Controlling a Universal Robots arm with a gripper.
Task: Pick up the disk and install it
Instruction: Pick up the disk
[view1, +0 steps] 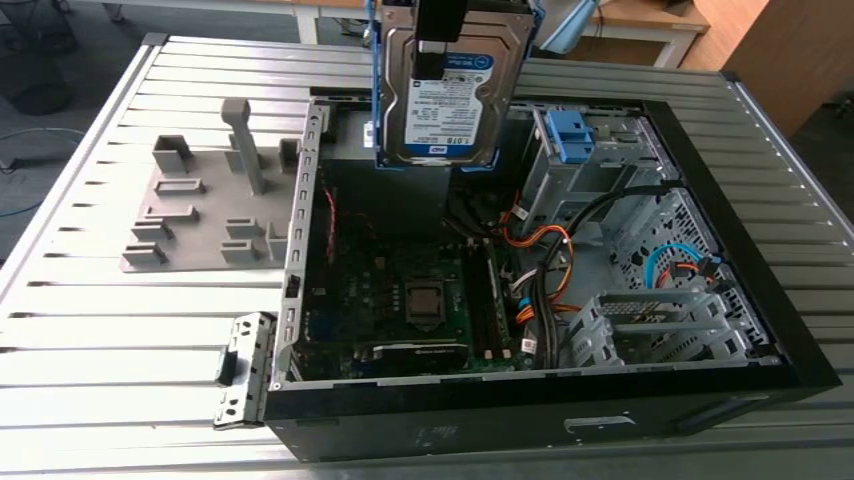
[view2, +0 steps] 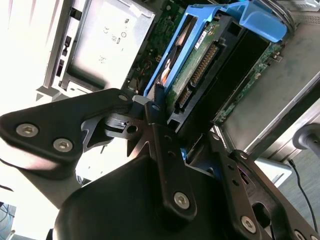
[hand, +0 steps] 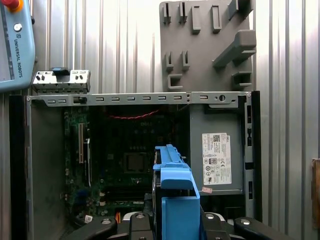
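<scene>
One disk hangs upright at the top centre of the exterior view, and your gripper is clamped on it from above. The disk faces you with a white label that has a blue band and dark print, and a blue bracket frames it. It sits over the far side of the open case, clear of the motherboard. A blue latch stands in the drive cage just toward the exterior view's right of the disk. A grey fixture lies on the slatted table at the exterior view's left, beside the case.

In the second wrist view, you see black fingers pressed against the bracket on both sides. The disk's connector edge and green board face the camera. A grey power supply with small printed marks lies beyond it.

In the first wrist view, the bracket's blue edge rises between the fingers, over the case interior. The power supply carries a white sticker with barcodes and print. A pendant rests on the table beyond the case.
</scene>
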